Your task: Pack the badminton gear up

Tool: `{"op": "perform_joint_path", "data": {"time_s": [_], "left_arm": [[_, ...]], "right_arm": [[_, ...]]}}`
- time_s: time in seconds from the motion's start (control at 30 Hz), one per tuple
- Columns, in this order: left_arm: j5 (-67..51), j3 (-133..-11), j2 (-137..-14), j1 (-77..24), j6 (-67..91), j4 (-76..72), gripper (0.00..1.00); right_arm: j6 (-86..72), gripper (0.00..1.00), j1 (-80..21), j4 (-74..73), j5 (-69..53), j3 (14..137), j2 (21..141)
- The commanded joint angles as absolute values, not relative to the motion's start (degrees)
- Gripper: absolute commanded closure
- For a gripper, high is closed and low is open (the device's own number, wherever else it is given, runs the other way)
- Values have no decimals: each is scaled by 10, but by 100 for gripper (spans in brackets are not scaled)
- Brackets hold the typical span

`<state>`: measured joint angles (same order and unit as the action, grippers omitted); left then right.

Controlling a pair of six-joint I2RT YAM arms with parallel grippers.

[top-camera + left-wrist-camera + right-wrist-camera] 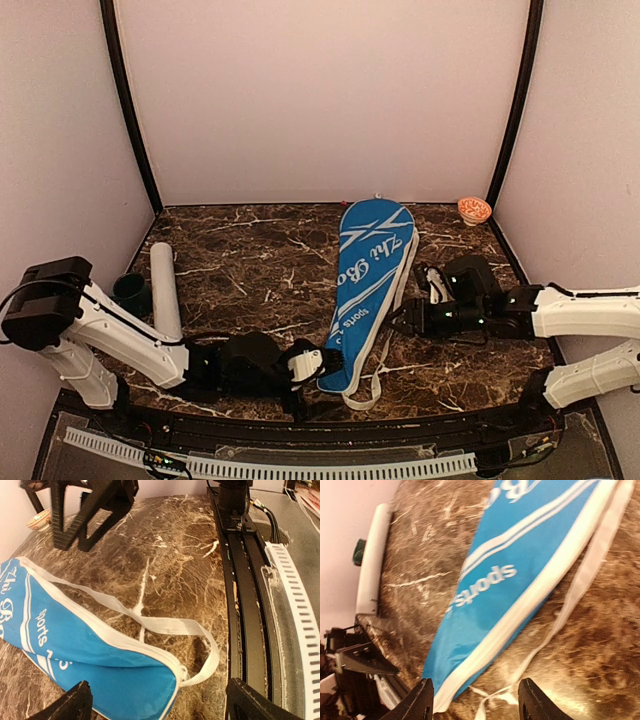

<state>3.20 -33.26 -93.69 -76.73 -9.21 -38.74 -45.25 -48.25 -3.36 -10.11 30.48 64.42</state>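
Each arm has 2 white tubular links joined by black motor housings. The left arm [120, 335] carries a boxy black block at its elbow and a thin black cable. The right arm [585, 312] shows small green lights on its black wrist. The fingers [252, 700] are black wedges.

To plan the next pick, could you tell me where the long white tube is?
In the top view the long white tube lies on the left side of the table, just right of the dark cup.
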Motion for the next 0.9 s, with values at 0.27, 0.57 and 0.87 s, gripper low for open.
{"op": "perform_joint_path", "data": {"time_s": [0.27,0.57,0.87], "left_arm": [[86,-323,-807,-643,142,-286,3],[78,-315,-750,-612,225,-262,2],[93,-288,-673,-589,253,-243,2]], "right_arm": [[-390,40,-313,-23,-57,387,794],[-329,44,-291,20,-82,492,969],[-314,70,-304,50,-146,566,1064]]}}
